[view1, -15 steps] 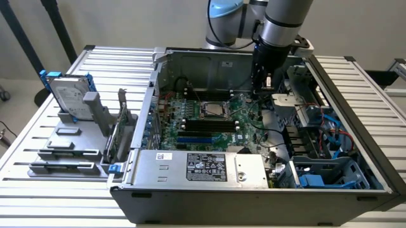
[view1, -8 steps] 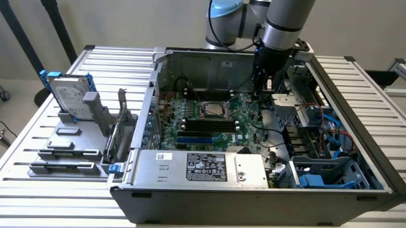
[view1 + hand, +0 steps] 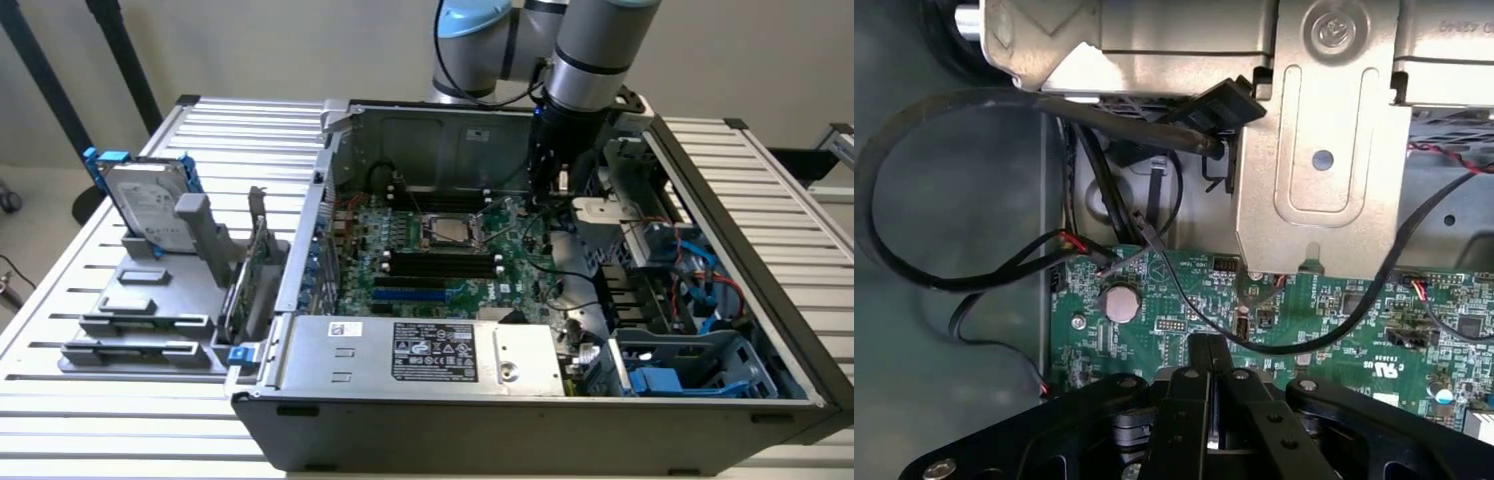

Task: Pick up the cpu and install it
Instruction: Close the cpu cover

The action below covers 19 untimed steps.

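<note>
In the exterior view the cpu (image 3: 450, 232) lies flat in the socket frame (image 3: 424, 232) near the motherboard's (image 3: 358, 285) far edge, well apart from the gripper (image 3: 551, 190). The wrist view brings in the fingers (image 3: 1189, 410), pressed together (nothing between them) above the board's edge near a coin cell (image 3: 1121, 303).

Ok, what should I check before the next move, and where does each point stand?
1. Fingers of the tool together: ok, shut.
2. cpu in the tool: not ok, no chip seen at the fingertips.
3. Tool over the socket frame: not ok, it hangs to the exterior view's right of it, over the motherboard near the coin cell.
4. Path free of wires: not ok, a black cable crosses the board just ahead of the tool.
5. Socket frame empty: cannot tell, its centre looks silver-grey.
6. Hard drive out of the way: ok, outside the case.
</note>
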Each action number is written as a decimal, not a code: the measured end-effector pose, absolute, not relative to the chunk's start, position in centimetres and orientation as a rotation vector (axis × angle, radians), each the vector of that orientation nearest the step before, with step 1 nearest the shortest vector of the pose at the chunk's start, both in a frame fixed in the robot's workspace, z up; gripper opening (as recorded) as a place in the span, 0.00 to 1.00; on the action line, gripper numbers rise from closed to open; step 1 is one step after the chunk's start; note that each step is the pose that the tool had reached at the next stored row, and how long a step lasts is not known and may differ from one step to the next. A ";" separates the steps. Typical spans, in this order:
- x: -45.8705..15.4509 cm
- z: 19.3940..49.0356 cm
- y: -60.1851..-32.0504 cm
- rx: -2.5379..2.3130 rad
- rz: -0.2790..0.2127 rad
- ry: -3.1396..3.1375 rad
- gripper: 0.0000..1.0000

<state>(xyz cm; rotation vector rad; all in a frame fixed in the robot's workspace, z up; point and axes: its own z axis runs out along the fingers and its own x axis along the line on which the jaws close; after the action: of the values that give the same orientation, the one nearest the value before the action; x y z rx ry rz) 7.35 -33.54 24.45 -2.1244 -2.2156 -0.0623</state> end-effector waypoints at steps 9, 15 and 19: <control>7.3 23.5 -33.4 -2.106 -0.049 -2.221 0.11; 7.3 23.5 -33.4 -2.056 0.050 -2.173 0.11; 7.3 23.7 -33.3 -2.035 0.087 -2.156 0.11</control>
<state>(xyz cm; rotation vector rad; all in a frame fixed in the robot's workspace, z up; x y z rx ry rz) 7.33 -33.34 23.68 -2.0354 -2.1563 0.0870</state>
